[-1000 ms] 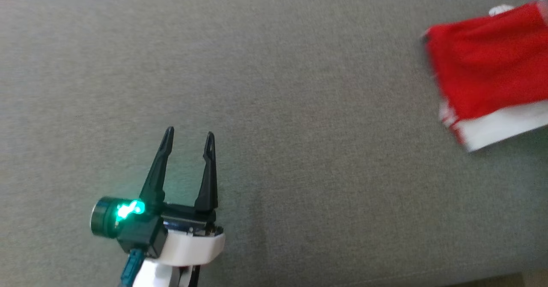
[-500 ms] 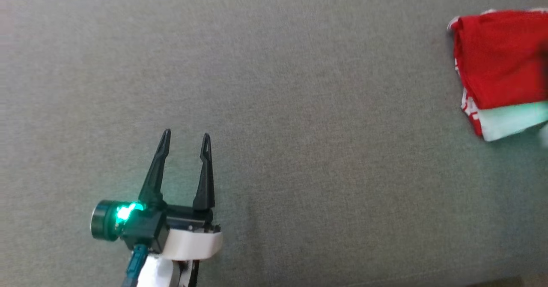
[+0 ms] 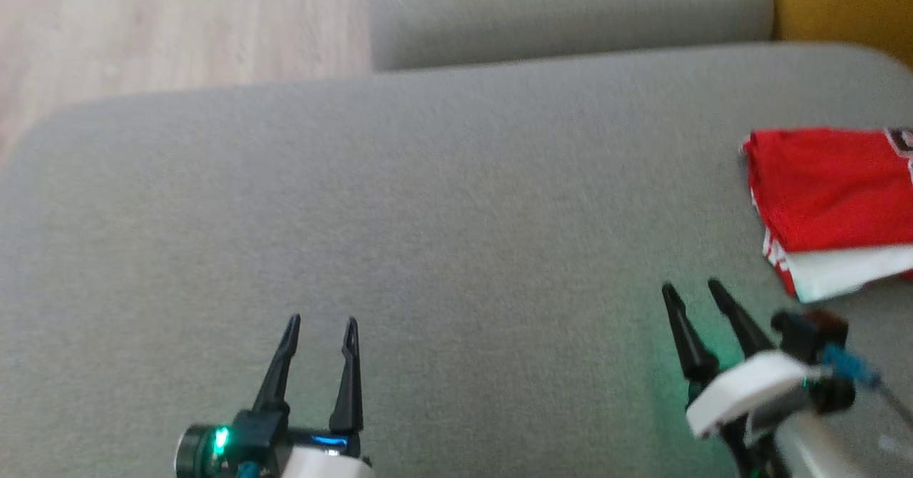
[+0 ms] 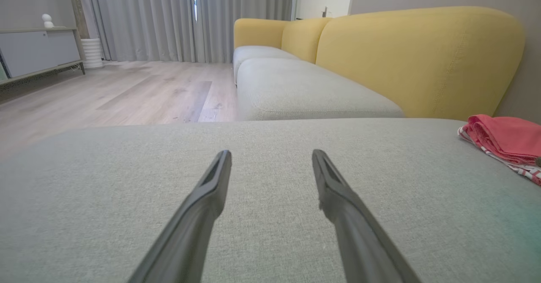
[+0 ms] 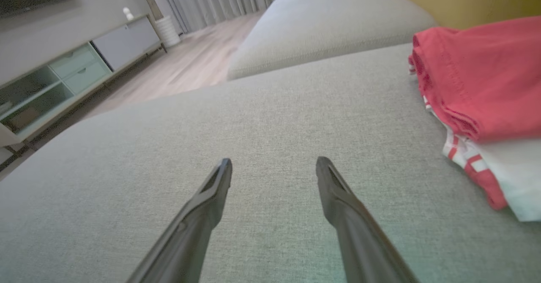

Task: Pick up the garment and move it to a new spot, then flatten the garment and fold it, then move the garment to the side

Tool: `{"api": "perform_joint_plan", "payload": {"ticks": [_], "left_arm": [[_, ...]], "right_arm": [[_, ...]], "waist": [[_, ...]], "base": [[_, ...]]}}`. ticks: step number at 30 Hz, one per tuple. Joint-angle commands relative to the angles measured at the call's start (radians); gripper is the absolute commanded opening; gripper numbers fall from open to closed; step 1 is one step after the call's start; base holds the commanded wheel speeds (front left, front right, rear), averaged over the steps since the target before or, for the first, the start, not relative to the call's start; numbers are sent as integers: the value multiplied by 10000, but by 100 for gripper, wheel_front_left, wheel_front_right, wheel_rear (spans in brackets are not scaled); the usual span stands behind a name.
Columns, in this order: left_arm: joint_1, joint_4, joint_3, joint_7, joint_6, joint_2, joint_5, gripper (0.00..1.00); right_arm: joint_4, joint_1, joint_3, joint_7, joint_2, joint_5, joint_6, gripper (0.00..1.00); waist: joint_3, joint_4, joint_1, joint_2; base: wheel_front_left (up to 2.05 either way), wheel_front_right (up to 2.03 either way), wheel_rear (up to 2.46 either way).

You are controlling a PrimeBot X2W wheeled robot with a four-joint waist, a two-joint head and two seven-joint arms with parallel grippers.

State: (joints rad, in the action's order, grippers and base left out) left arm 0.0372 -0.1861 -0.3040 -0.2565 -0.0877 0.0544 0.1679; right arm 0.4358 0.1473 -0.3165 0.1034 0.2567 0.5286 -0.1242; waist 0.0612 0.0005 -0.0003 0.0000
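The folded garment [image 3: 827,192] lay on the cushion [image 3: 456,200] near the right gripper [image 3: 690,287], which, like the left gripper [image 3: 322,319], stood spread and empty; it looked soft and light (probably best pinched at its layered edge)

The garment [image 3: 827,185] is red and white with a red-and-white striped edge, the cushion [image 3: 428,214] plain grey weave, the backrest [image 4: 414,59] mustard yellow, the floor [image 3: 178,21] pale wood grain, the curtains [image 4: 148,17] grey, the left gripper [image 3: 322,319] and right gripper [image 3: 689,285] black.
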Motion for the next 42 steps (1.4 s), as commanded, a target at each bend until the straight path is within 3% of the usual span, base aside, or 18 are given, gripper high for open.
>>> {"api": "perform_joint_plan", "payload": {"ticks": [1, 7, 12, 17, 42], "left_arm": [[-51, 270, 215, -53, -5, -41, 84, 100], [217, 313, 256, -53, 2, -40, -56, 100], [600, 510, 552, -53, -72, -40, -172, 100], [1170, 843, 890, -53, -206, -40, -337, 100], [1480, 1053, 997, -53, -360, -41, -435, 100]], "right_arm": [[17, -98, 53, 849, -220, -326, -65, 100], [193, -847, 872, 1557, -976, -1286, -65, 100], [-1916, -2083, 2035, 1578, -1482, -2995, -65, 100], [-3402, -3481, 2232, 1581, -1783, -4105, -65, 100], [-3725, -4034, 2388, 1583, -2028, -4422, -65, 100]], "waist": [[-783, 587, 3, 0], [-1335, 822, 3, 0], [-1724, 855, 3, 0], [-2016, 816, 3, 0], [-2169, 859, 3, 0]], "base": [[0, 0, 0], [0, 0, 0], [0, 0, 0], [0, 0, 0], [0, 0, 0]]}}
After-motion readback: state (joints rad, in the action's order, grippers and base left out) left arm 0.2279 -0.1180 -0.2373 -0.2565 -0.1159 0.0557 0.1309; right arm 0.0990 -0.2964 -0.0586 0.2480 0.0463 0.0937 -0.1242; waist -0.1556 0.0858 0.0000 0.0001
